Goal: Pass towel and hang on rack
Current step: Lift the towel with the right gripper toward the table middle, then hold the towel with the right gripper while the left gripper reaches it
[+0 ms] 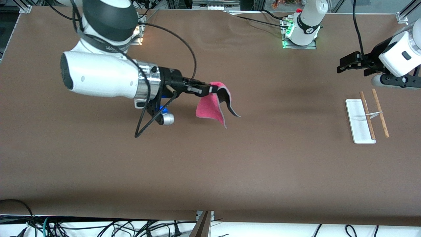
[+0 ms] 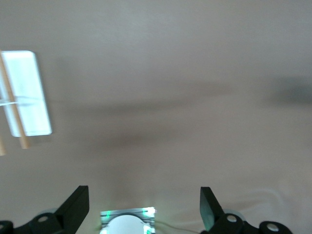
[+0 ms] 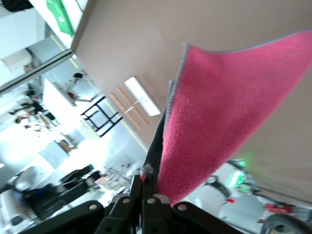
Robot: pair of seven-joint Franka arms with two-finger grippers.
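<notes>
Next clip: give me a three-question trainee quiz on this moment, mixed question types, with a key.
1. True or false: the towel lies flat on the table.
2. Which pincer holds the towel?
A. left
B. right
C. both
3. Fill in: the left pincer is open, holds nothing, and is up in the air near the ____.

Key:
1. False. It hangs in the air from the right pincer, pink face and dark face both showing.
2. B. The right pincer is shut on one edge of it.
3. rack, which stands at the left arm's end of the table with nothing on its rods.
</notes>
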